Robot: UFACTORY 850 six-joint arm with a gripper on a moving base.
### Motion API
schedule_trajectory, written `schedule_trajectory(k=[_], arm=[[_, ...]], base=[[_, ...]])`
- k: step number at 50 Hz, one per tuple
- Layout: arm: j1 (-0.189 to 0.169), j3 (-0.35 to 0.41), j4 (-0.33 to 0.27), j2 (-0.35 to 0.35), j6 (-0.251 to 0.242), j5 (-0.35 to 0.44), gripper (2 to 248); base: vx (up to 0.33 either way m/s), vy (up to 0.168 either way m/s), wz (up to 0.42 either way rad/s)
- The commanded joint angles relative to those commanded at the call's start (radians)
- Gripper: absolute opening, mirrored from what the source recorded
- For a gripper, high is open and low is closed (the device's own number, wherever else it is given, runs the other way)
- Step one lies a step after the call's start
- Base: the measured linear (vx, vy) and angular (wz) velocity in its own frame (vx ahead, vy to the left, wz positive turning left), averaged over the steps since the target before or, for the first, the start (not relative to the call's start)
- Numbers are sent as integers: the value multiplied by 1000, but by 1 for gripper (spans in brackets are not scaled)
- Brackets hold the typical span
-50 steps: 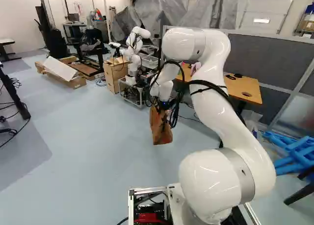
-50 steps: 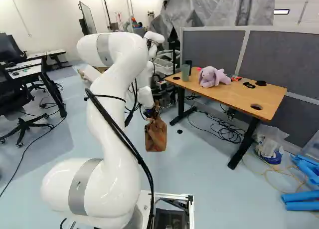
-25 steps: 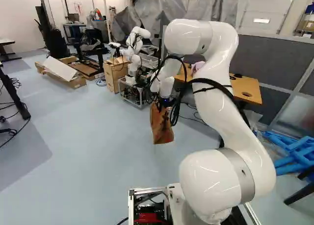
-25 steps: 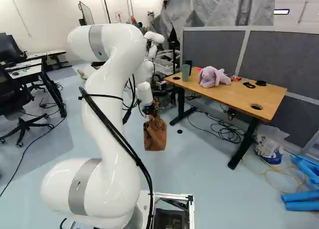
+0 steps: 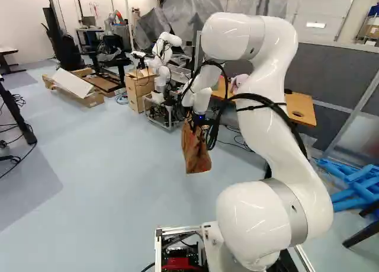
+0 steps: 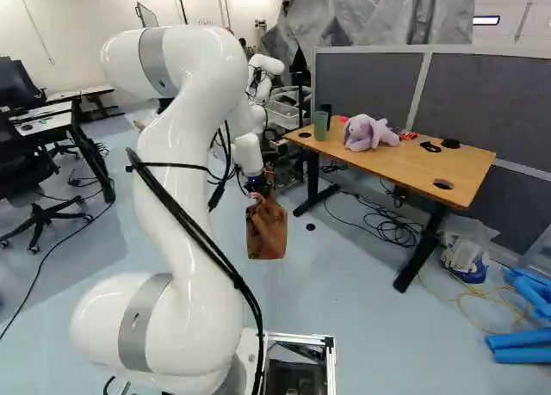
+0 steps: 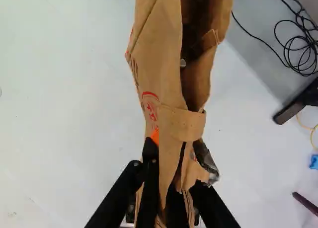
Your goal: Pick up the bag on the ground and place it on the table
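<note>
Cup [image 6: 320,126], plush toy [image 6: 367,134] obstruct far end of tabletop [image 6: 405,165]; near corner open.

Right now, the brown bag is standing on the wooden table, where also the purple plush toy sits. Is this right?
Not quite. The right base view shows the brown bag hanging from the gripper, off to the side of the wooden table. The purple plush toy does sit on the table.

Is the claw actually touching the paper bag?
Touching. The wrist view shows the claw closed on the paper bag, brown paper pinched between its fingers; in the right base view the bag hangs from it.
</note>
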Motion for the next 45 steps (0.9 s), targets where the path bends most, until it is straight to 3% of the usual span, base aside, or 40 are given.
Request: schedule_trajectory(k=[45], arm=[[-1,31,0,132,0,-135,21]], base=[[0,0,0]])
